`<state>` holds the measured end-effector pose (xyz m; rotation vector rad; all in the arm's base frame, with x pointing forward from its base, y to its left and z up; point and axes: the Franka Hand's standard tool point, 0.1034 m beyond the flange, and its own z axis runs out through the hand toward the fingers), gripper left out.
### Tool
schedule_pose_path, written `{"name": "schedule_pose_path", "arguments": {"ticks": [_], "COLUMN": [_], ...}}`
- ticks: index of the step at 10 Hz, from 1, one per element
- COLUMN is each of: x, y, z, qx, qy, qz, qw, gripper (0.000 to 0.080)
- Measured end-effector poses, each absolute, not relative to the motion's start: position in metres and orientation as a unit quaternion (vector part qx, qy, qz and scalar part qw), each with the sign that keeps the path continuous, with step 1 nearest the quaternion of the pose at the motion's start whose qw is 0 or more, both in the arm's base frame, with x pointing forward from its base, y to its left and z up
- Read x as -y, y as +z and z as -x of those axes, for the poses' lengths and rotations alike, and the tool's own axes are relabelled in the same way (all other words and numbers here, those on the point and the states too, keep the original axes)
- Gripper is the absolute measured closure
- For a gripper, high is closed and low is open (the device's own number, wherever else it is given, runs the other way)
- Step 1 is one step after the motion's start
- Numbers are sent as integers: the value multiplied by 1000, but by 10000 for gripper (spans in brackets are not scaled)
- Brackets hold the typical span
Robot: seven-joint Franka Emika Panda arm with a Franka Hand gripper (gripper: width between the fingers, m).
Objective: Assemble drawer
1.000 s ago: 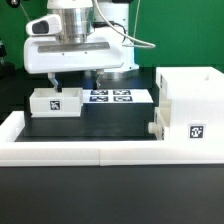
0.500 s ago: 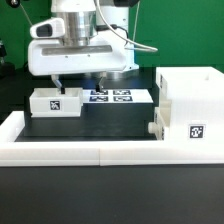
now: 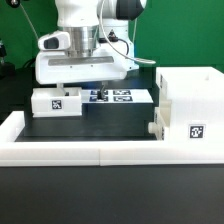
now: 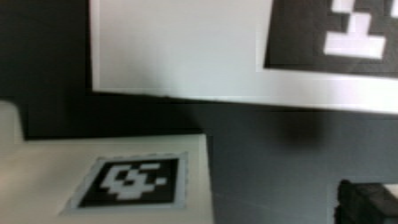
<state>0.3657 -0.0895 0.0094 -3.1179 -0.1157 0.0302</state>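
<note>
A small white drawer tray (image 3: 55, 102) with a square tag lies on the black table at the exterior view's left. It also shows in the wrist view (image 4: 107, 170), close under the camera. The large white box case (image 3: 192, 100) stands at the exterior view's right, tag on its front, with a knobbed tray (image 3: 153, 130) at its lower left side. My gripper (image 3: 84, 90) hangs just above the table between the small tray and the marker board, open and holding nothing. Only one dark fingertip (image 4: 370, 200) shows in the wrist view.
The marker board (image 3: 117, 97) lies flat behind my gripper and also shows in the wrist view (image 4: 196, 60). A long low white border wall (image 3: 90, 150) runs along the front and up the exterior view's left side.
My gripper has moved toward the exterior view's right and come a little lower, closer over the small tray's right end. The small tray has shifted slightly to the right.
</note>
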Motion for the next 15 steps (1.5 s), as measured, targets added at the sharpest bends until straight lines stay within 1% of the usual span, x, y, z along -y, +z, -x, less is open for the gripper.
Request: {"name": "schedule_pose_path", "arguments": {"ticks": [2,7,8,9,10,11,12,15], "x": [89,89,89,89,89,89,89,89], "y": [6,5,5,5,5,5,5,5], "z": [-366,-367,-367,-367,-367,-367,-367,-367], "qx": [41,55,55,55,55,55,55,56], "qy": [6,3,3,3,3,3,3,3], "qz": [999,998,998,998,998,998,998,998], "qw": [9,7,7,7,7,7,7,7], "gripper": [151,160,318,318,531,670,756,756]}}
